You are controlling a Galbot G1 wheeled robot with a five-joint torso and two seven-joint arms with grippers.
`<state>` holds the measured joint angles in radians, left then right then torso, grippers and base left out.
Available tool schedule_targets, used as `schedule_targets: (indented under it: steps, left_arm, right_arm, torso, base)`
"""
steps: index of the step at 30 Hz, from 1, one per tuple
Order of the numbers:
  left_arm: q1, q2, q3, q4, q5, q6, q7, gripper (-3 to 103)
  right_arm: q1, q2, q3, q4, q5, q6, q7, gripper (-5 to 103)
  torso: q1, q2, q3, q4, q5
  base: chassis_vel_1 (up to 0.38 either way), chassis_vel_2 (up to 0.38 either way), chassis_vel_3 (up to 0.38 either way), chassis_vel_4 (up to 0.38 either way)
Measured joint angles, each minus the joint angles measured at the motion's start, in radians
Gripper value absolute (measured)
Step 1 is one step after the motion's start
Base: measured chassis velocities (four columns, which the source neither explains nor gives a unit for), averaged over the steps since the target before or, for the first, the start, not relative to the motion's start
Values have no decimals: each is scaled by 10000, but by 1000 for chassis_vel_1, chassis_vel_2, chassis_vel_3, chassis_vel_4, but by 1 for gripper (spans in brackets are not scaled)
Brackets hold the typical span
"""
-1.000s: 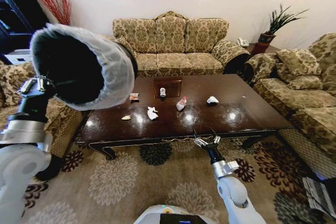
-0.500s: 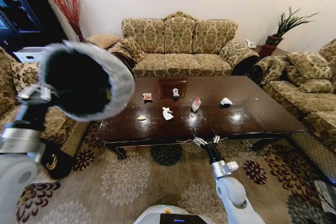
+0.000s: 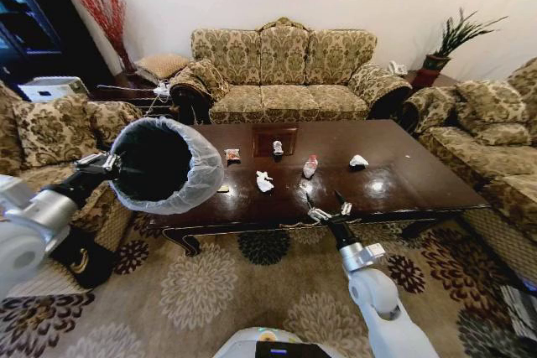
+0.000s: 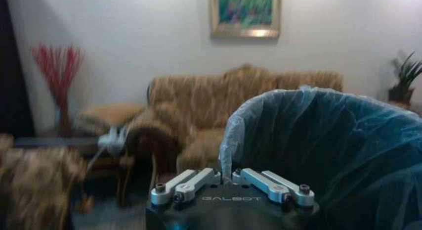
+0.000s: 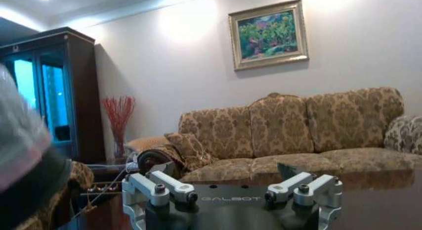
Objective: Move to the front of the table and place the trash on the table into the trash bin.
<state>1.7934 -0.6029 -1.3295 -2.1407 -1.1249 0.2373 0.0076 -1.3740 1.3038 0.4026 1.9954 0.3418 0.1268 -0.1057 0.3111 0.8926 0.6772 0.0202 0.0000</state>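
The left gripper (image 3: 107, 163) pinched the tipped trash bin (image 3: 159, 163) at nine o'clock, the spread-fingered right gripper (image 3: 328, 208) faced the table (image 3: 403, 178), where dropped trash (image 3: 265, 181) might miss.

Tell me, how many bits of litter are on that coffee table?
6: a snack packet, a small bottle, a red-capped bottle, tissues at and, and a yellowish scrap beside the trash bin, which may hide more.

- I see the table (image 3: 403, 175), dark glossy wood, before the robot.
- The trash (image 3: 265, 181) lies scattered near its middle: white tissues, a small bottle, a packet.
- The trash bin (image 3: 159, 165), black with a white liner, is tilted, its mouth facing me, at the table's left end.
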Motion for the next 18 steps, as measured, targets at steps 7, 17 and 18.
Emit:
schedule_targets:
  steps: [7,17,18]
  left_arm:
    - [-65,52,825,982,401,-134,-60,3]
    - [-218,-32,1148,992,714,-525,-333,3]
    - [-218,-56,1164,961,718,-526,-329,3]
  right_arm:
    - [847,52,-848,-417,-350,-334,34,100]
    - [1578,189,-1652,-1086,-424,-510,258,100]
    - [1707,210,-1791,-1198,-419,-629,360,100]
  torso:
    - [1,-1,1,3,-3]
    - [1,-1,1,0,1]
    - [1,-1,1,-1,1]
  base:
    - [0,0,0,0]
    - [31,42,-52,-49]
    - [129,111,-152,-150]
